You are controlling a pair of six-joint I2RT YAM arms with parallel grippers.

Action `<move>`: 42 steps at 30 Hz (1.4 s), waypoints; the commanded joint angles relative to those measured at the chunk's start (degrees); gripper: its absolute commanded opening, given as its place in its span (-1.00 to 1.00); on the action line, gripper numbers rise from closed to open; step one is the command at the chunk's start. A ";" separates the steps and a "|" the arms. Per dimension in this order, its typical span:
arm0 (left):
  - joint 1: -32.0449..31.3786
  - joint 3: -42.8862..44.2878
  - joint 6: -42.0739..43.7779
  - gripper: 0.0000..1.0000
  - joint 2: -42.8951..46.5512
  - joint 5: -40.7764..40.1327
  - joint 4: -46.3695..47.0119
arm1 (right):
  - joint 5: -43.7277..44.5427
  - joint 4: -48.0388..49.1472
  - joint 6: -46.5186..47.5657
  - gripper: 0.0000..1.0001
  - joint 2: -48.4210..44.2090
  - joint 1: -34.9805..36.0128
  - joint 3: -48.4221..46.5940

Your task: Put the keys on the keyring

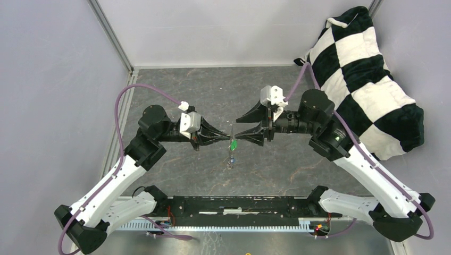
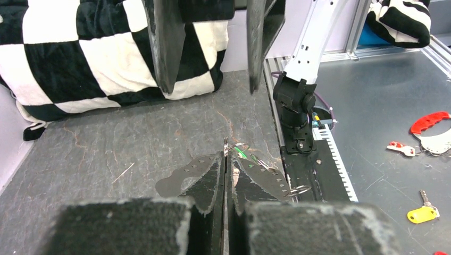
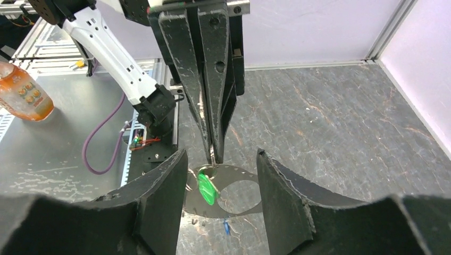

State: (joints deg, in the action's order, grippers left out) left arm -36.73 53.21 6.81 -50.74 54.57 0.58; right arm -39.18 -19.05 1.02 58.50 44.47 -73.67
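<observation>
Tabletop (image 3: 330, 117): keyring (image 3: 236, 171) (pinched) below left hand (image 3: 214, 154)

Both arms extend inward, forearms near horizontal, the 2 grippers facing tip to tip. Left gripper (image 1: 229, 136): fingers pressed together. Right gripper (image 1: 236, 130): fingers spread apart, opposite the left tip.

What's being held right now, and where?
The left gripper pinches the keyring at its top, green key hanging below; the right gripper is open, holding nothing.

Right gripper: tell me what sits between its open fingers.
Right wrist view: the green key and part of the keyring, just under the shut left gripper.
</observation>
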 commanded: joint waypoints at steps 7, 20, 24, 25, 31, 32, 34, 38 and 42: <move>-0.01 1.19 -3.54 -0.96 1.08 1.84 3.38 | -6.50 14.16 -4.60 -0.09 0.57 -0.28 7.97; -0.01 1.32 -3.97 -0.96 1.13 1.77 3.90 | -8.62 17.83 -7.21 -0.60 1.27 -0.26 11.07; -0.02 1.33 -3.99 -0.96 1.13 1.84 3.90 | -8.48 17.29 -7.01 -0.78 1.19 -0.29 10.90; -0.02 1.29 -3.96 -0.96 1.12 1.86 3.90 | -8.39 17.23 -7.03 -0.88 1.18 -0.27 10.79; -0.06 1.51 -3.39 -0.95 0.80 2.65 2.75 | -7.41 14.12 -6.21 -1.00 1.81 -0.32 9.16; -0.01 1.85 -2.48 -0.84 0.57 2.94 2.01 | -6.96 13.08 -5.93 -1.00 1.97 -0.25 8.84; -0.02 3.05 1.47 -0.54 -0.25 4.32 -4.17 | -5.62 9.41 -4.38 -0.99 2.85 -0.27 7.15; -0.01 6.83 13.45 -0.19 -2.47 4.08 -18.83 | -1.91 -4.12 1.89 -1.00 6.53 -0.32 0.16; -0.01 10.50 23.40 -0.17 -5.07 1.18 -29.06 | 2.53 -13.92 5.62 -0.99 9.60 0.27 -5.22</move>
State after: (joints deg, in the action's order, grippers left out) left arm -36.67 59.13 17.32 -54.11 56.47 -15.79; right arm -42.89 -22.59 0.86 66.35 44.47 -72.73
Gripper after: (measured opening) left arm 0.414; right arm 0.007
